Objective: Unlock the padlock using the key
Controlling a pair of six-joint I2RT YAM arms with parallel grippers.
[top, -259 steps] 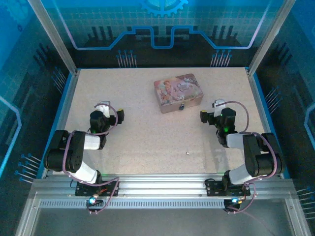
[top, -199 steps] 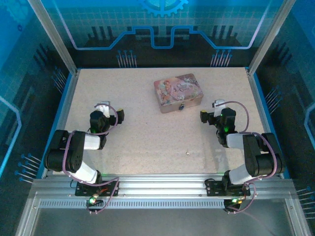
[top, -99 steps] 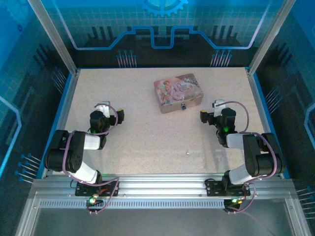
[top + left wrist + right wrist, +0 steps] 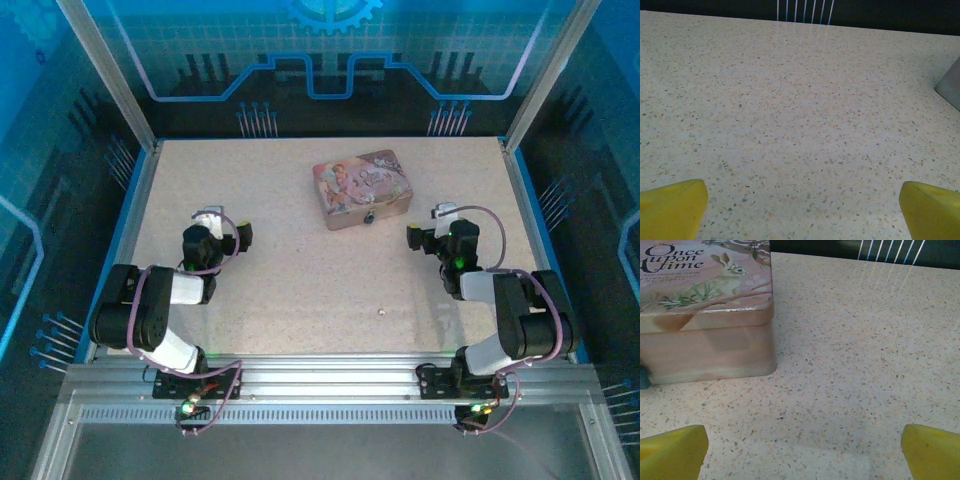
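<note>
**A:** What are we looking at, starting big?

**B:** The table (image 4: 290, 270) is carrying a pink tin (image 4: 362, 188) toward the back, right of centre. Both arms are sitting folded near their bases. The left gripper (image 4: 804, 206) and right gripper (image 4: 804, 446) are each hovering low with jaws spread wide, gripping nothing.

**A:** And the padlock?

**B:** The padlock (image 4: 369, 216) is lying against the tin's near wall, touching it. The key (image 4: 381, 312) is lying alone on the bare top, nearer the arms and closer to the right one.

**A:** Which step is running?

**B:** I'm judging that none is begun and the key is waiting to be picked up. The next move is calling for a fine pinch on a flat speck, likely by the right gripper, with the left one steadying the padlock.
</note>
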